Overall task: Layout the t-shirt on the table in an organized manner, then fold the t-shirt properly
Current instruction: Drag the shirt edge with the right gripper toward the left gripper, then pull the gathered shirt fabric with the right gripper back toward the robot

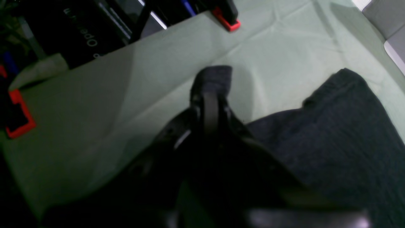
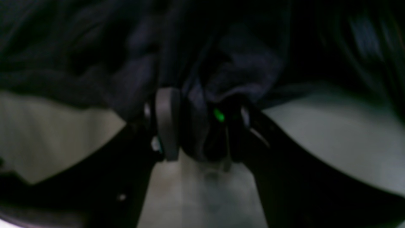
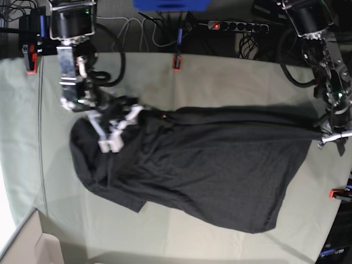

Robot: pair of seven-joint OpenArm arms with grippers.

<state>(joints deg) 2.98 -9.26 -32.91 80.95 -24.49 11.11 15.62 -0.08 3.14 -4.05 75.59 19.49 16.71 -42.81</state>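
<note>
T-shirt (image 1: 332, 136) btwn both grippers, pinched.

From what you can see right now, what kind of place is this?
Probably a robotics lab workstation rather than a home. A table draped in pale green cloth held by red clamps carries a dark t-shirt, with a power strip and loose cables behind it.

black arms (image 3: 324, 60), white-tipped right claw (image 3: 113, 135)

Power strip (image 3: 237, 25): lay at one o'clock, one red light lit.
Blue box (image 3: 171, 4): sat at twelve.
Cables (image 3: 144, 30): trailed beside it.
</note>
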